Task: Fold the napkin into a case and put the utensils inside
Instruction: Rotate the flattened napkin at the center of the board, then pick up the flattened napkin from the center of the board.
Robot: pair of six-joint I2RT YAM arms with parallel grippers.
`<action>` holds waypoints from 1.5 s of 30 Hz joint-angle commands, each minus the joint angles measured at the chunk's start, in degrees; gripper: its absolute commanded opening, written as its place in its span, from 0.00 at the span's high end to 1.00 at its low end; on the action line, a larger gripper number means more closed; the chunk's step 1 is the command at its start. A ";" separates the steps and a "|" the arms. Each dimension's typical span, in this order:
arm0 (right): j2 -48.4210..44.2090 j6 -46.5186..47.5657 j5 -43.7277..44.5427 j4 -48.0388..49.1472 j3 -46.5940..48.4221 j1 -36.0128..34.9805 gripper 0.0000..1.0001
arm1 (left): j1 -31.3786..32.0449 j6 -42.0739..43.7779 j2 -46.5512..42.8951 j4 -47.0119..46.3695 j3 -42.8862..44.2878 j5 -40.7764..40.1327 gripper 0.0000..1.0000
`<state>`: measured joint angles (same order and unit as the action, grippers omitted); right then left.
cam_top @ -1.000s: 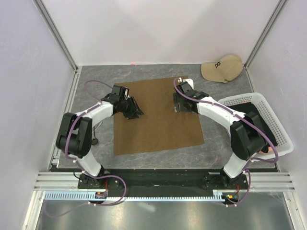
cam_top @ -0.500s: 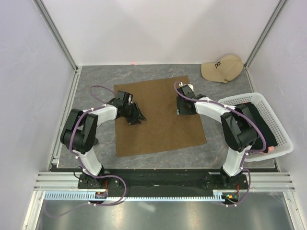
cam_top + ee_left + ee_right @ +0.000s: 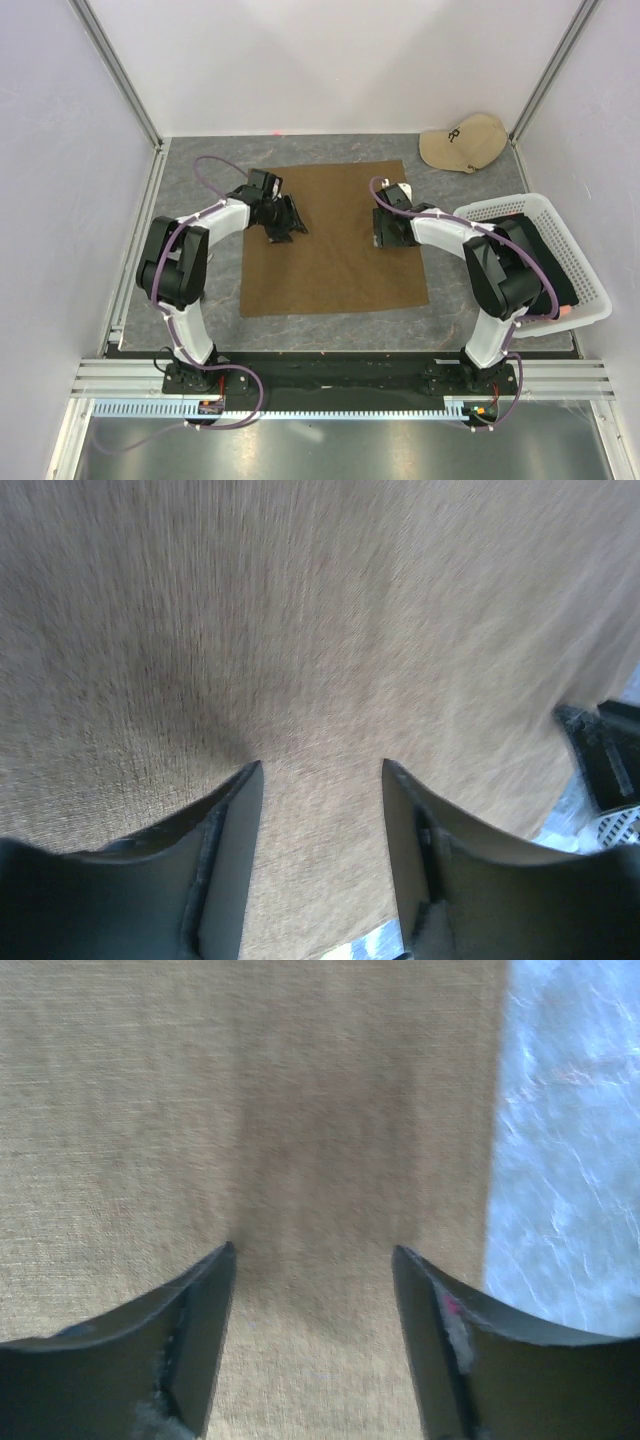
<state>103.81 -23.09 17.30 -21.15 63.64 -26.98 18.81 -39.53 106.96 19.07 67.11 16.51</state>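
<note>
The olive-brown napkin (image 3: 335, 250) lies flat and unfolded on the grey table. My left gripper (image 3: 290, 231) is open, its tips pressing down on the napkin's upper left part; the cloth fills the left wrist view (image 3: 320, 630). My right gripper (image 3: 384, 238) is open, its tips down on the napkin's upper right part near the right edge (image 3: 300, 1110). Nothing is held between either pair of fingers. No utensils show in any view.
A beige cap (image 3: 464, 143) lies at the back right. A white mesh basket (image 3: 585, 265) with black fabric inside stands at the right edge. Grey table shows beside the napkin (image 3: 570, 1140). White walls enclose the table on three sides.
Both grippers have slid the napkin to the right and rotated it, so its edges now lie squarer to the table. The right arm moved slightly toward the front.
</note>
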 commanded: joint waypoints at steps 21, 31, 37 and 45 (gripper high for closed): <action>-43.16 -19.36 -0.24 -20.07 -23.29 0.53 0.33 | -1.67 -15.58 -54.33 27.32 -28.97 -22.48 0.30; -42.38 -21.21 -2.18 -18.67 -26.20 0.61 0.37 | -3.87 -23.40 -46.04 34.28 -30.54 -25.21 0.42; -40.70 -22.26 -2.10 -17.88 -27.86 0.53 0.36 | -4.66 -24.89 -46.23 33.23 -32.92 -23.47 0.40; -40.88 -26.21 -0.78 -17.09 -28.66 0.62 0.37 | -5.01 -27.79 -45.17 32.35 -34.15 -23.02 0.43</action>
<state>63.29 -46.39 15.09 -39.59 35.24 -26.63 14.22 -62.43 61.34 52.16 33.34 -5.85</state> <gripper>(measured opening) 0.642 0.585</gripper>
